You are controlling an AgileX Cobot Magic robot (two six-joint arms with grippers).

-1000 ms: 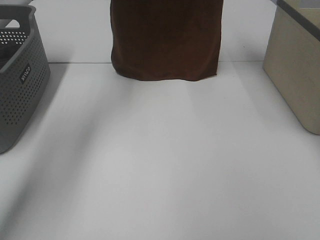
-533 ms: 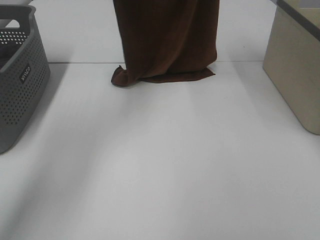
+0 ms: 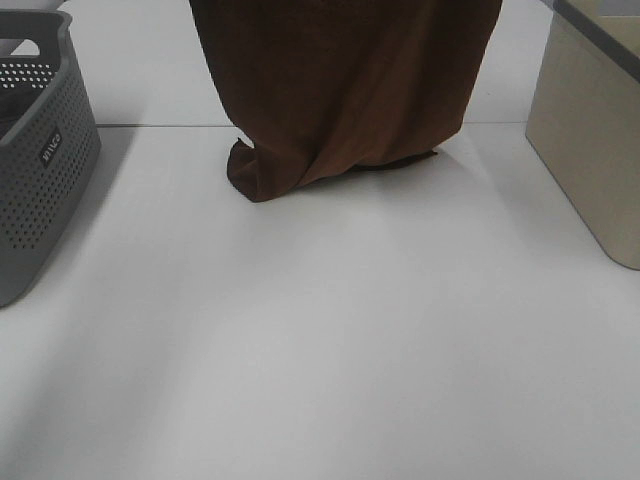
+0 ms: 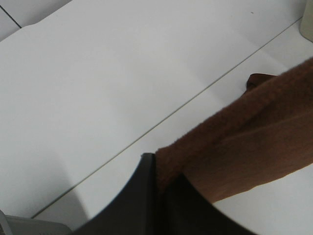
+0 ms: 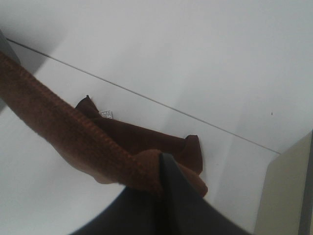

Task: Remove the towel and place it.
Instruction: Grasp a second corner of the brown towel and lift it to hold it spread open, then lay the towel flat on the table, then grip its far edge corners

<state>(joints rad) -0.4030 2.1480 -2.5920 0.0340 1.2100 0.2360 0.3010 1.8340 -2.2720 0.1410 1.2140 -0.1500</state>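
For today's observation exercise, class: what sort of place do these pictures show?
Probably a test bench staged as a laundry corner, not a real home: a bare white table, a grey perforated basket on one side, a beige bin on the other, and a brown towel hanging above the table.

The grey basket (image 3: pixel 40 215) bears a small label (image 3: pixel 50 147), its lettering too blurred to read.

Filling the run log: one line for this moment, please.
left gripper: shut on towel | right gripper: shut on towel | towel: hanging, lower edge bunched on table
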